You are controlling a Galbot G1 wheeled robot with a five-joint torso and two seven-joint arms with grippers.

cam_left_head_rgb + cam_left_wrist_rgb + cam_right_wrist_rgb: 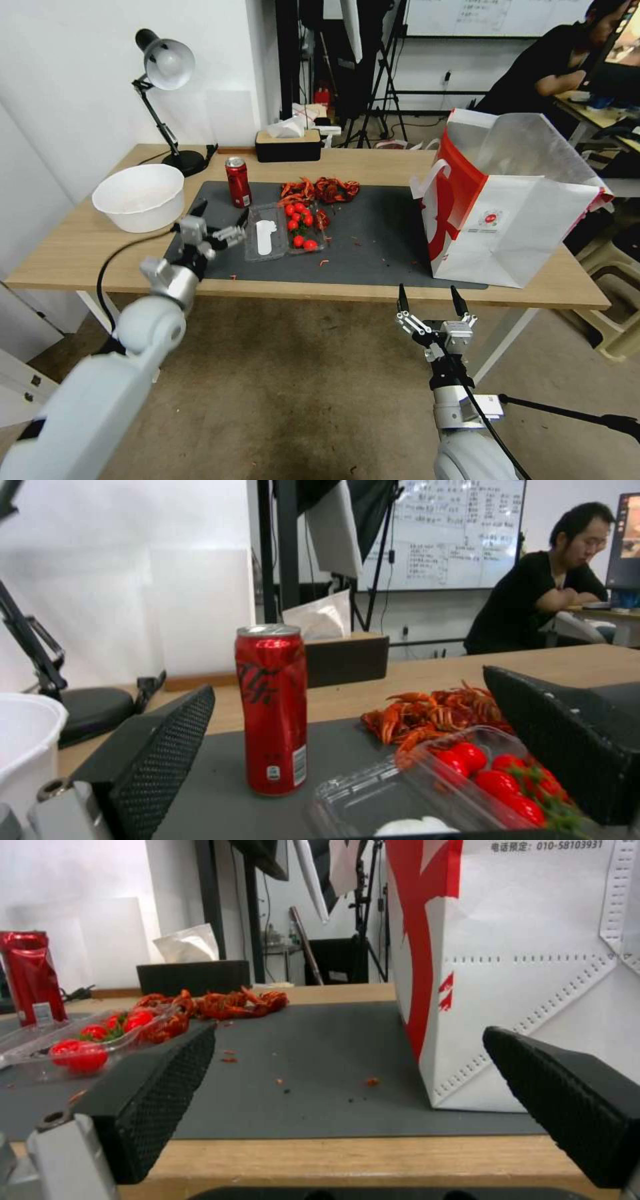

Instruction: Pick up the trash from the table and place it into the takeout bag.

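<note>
1. The left tool (220,219) is held wide open and empty, low over the near left part of the dark grey mat (373,247) on the desk (80,247).
2. A red soda can (237,182) is seen standing upright just past the left tool, a little apart from its fingers (160,752).
3. A clear plastic tray (285,230) with small red tomatoes is found right beside the left tool, on the side toward the other arm.
4. A heap of red crayfish shells (319,190) is laid on the mat behind the tray, farther from the left tool.
5. A white bowl (139,197) is set on the desk on the outer side of the left tool.
6. The right tool (431,304) is kept wide open and empty, in front of the desk's near edge and a little higher than the desk top.
7. The takeout bag (513,207) is stood open on the desk, just past the right tool and a little to its outer side.
8. Small red crumbs (370,1081) are scattered on the mat ahead of the right tool.
</note>
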